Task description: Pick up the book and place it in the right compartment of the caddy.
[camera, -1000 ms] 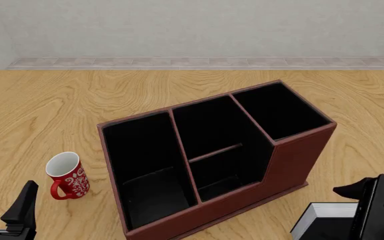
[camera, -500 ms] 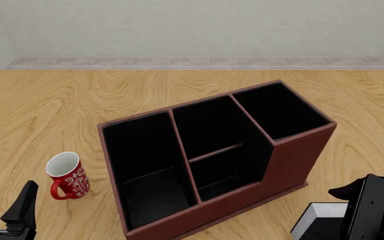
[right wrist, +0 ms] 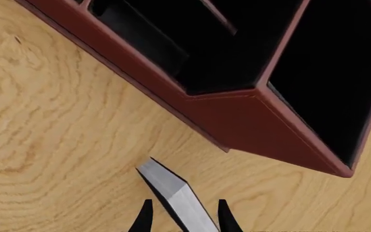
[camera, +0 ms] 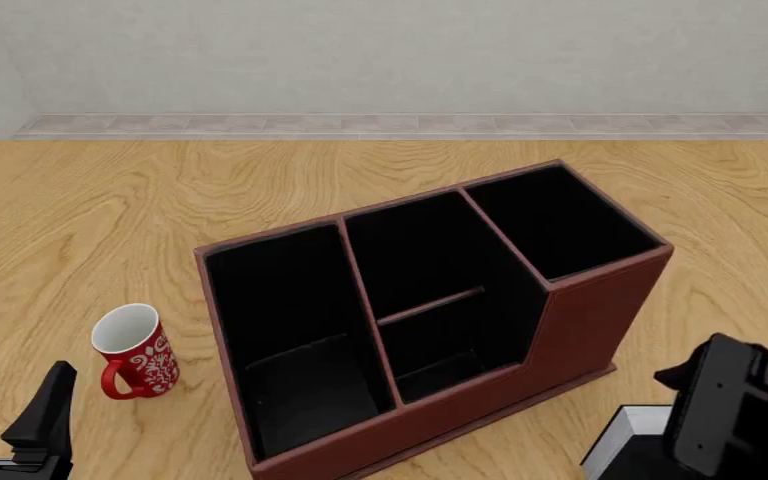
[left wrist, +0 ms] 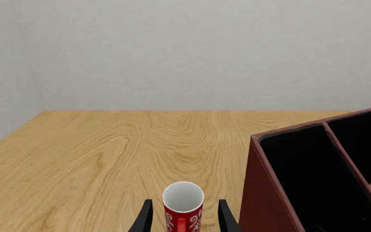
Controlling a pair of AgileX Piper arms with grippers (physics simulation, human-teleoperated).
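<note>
The book (camera: 632, 428), black with white page edges, lies on the table at the front right, just in front of the caddy (camera: 598, 320). My right arm hangs over it and hides most of it. In the right wrist view the book's white edge (right wrist: 172, 191) lies between the fingertips of my open right gripper (right wrist: 184, 220); I cannot tell whether they touch. The caddy's wall (right wrist: 250, 116) stands just beyond. The right compartment (camera: 564, 220) is the small, tall-walled end section and holds nothing. It also shows in the right wrist view (right wrist: 327, 63). My left gripper (camera: 8, 395) is open and empty at the front left.
A red-and-white mug (camera: 135, 350) stands upright left of the caddy, just ahead of my left gripper's fingertips (left wrist: 145, 217); it also shows in the left wrist view (left wrist: 183, 198). The caddy's left wall (left wrist: 253, 193) is close on that side. A wall runs along the table's far edge.
My right arm has moved left and tipped further over the book, covering more of it. The left arm, mug and caddy have not moved.
</note>
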